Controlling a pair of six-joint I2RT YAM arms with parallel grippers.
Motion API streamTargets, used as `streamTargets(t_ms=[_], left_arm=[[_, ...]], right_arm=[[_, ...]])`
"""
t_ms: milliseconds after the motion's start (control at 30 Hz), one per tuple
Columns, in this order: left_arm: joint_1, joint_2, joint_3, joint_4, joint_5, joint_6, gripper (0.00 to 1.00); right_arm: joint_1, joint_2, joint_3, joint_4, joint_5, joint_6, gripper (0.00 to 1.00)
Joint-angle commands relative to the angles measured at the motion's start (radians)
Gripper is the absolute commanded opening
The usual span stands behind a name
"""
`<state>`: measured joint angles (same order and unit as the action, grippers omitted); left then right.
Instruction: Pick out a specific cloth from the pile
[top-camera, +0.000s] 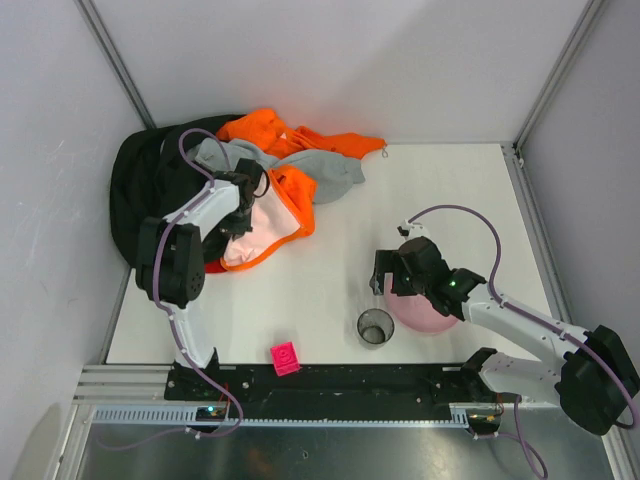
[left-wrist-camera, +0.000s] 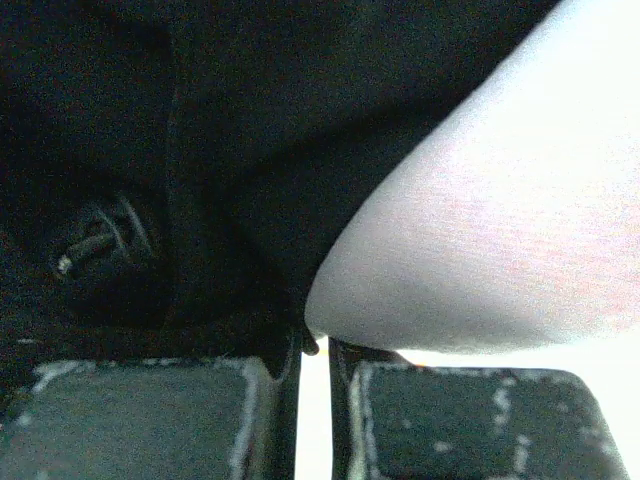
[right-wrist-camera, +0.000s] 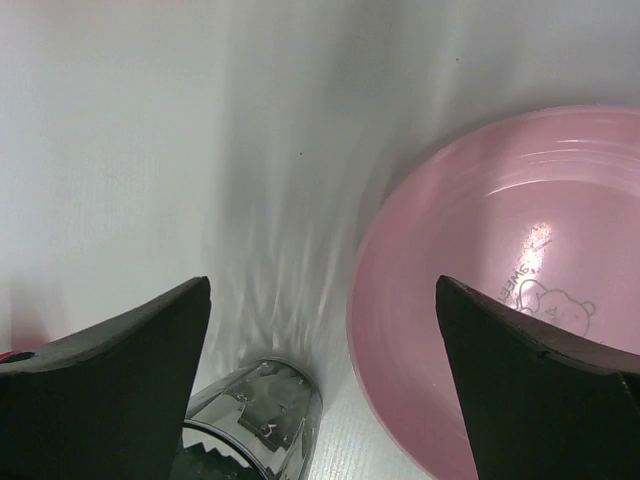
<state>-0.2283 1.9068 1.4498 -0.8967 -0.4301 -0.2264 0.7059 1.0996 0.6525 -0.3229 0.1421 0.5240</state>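
**Left arm.** The left end effector (top-camera: 240, 215) is lowered into the heap of mixed garments (top-camera: 230, 180) at the far left corner of the white counter (top-camera: 330, 270). In the left wrist view its end effector (left-wrist-camera: 315, 365) has the jaws drawn almost together, with only a narrow bright slit between them. Whether any fabric is caught in that slit cannot be told. Just above the fingertips lie a large black garment (left-wrist-camera: 200, 150) and a pale pink cloth (left-wrist-camera: 500, 220), meeting directly over the slit.

**Pile.** In the top view the big black garment (top-camera: 140, 190) forms the left side. Bright orange garments (top-camera: 262, 127) and a grey one (top-camera: 320, 172) lie at the far side, and the pale pink cloth (top-camera: 265, 225), edged in orange, lies at the near right.

**Task item.** The small bright red fabric piece (top-camera: 213, 266) shows only as a sliver at the near edge of the pile, beside the left arm's elbow link. It is not between the jaws.

**Right arm.** The right end effector (top-camera: 392, 272) hangs with its jaws spread wide (right-wrist-camera: 320, 290) and nothing between them, over the rim of a pink glossy bowl (right-wrist-camera: 500, 280). A clear faceted tumbler (right-wrist-camera: 255, 420) stands just beside the bowl.

**Other.** A small magenta cube (top-camera: 286, 357) rests near the front edge of the counter, well apart from the pile.
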Motion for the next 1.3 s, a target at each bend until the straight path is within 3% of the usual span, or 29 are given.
streamTargets(t_ms=[0, 300, 567, 800, 1133, 1267], left_arm=[[0.008, -0.106, 0.028, 0.058, 0.059, 0.001, 0.01], [0.021, -0.252, 0.101, 0.056, 0.151, -0.007, 0.01], [0.035, -0.297, 0.369, 0.062, 0.118, 0.035, 0.01], [0.035, -0.200, 0.621, 0.073, 0.101, 0.040, 0.01], [0.035, 0.059, 0.994, 0.074, 0.153, 0.008, 0.01], [0.035, 0.162, 1.075, 0.087, 0.178, -0.021, 0.01]], right_arm=[[0.007, 0.004, 0.003, 0.032, 0.005, 0.012, 0.99], [0.006, 0.020, 0.003, 0.042, -0.004, 0.015, 0.99], [0.007, 0.047, 0.003, 0.068, -0.017, 0.012, 0.99], [0.006, 0.060, 0.004, 0.087, -0.027, 0.003, 0.99], [-0.011, 0.069, 0.003, 0.071, -0.014, -0.016, 0.99], [-0.023, 0.085, 0.003, 0.065, -0.011, -0.026, 0.99]])
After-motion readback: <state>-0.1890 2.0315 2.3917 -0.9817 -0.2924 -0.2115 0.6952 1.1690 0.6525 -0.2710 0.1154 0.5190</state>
